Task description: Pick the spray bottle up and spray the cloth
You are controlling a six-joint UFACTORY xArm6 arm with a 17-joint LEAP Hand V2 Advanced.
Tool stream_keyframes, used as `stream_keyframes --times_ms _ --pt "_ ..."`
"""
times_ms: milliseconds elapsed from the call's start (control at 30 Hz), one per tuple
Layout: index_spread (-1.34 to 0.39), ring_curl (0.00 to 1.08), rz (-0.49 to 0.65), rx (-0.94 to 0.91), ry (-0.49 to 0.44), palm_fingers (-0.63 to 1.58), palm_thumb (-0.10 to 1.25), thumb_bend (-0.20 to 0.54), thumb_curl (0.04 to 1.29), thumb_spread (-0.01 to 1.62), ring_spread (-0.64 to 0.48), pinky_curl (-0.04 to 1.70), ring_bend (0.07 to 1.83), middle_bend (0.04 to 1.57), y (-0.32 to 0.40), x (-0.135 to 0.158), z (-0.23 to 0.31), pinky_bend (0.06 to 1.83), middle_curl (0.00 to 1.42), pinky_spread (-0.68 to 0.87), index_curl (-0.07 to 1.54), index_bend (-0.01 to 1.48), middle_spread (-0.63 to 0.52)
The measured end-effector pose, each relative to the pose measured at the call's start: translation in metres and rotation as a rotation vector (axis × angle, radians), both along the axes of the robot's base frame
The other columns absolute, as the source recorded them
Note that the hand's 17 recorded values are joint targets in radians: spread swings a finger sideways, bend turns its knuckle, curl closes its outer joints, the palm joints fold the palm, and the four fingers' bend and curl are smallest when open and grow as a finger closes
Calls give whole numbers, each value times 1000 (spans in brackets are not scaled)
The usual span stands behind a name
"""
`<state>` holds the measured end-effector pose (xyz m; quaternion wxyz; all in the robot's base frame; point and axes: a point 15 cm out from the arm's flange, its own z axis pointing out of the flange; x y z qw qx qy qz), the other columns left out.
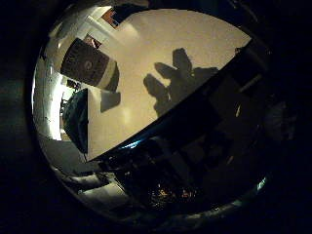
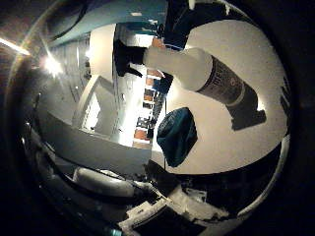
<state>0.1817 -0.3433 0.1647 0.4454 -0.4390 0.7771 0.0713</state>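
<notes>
- Standing upright on the white table point(image 2: 231, 147), upper middle of the thumb-side view: white spray bottle point(image 2: 197, 69) with black trigger head.
- Lying just beside it: dark teal cloth point(image 2: 177, 135).
- Finger state: cannot tell.

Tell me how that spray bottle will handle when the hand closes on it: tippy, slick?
The spray bottle stands tall and narrow on the table, with a black trigger head on top, so a sideways nudge would probably tip it. Its white body looks smooth, possibly slippery. How full it is cannot be seen. The cloth lies close beside it.
</notes>
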Motion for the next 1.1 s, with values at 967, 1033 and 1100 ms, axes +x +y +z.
stream_keyframes --times_ms 967,1033,1100 --pt "-170 252 85 -19 -30 33 475 -28 292 973 306 148 324 254 -4 60 4 472 331 446 273 151 233" --pt "-170 255 89 -14 -33 38 475 -28 292 973 295 158 330 249 -3 62 4 499 330 445 268 149 228" --pt "-170 255 87 -11 -37 41 475 -28 292 973 289 163 331 248 -2 64 4 520 331 444 267 150 226"
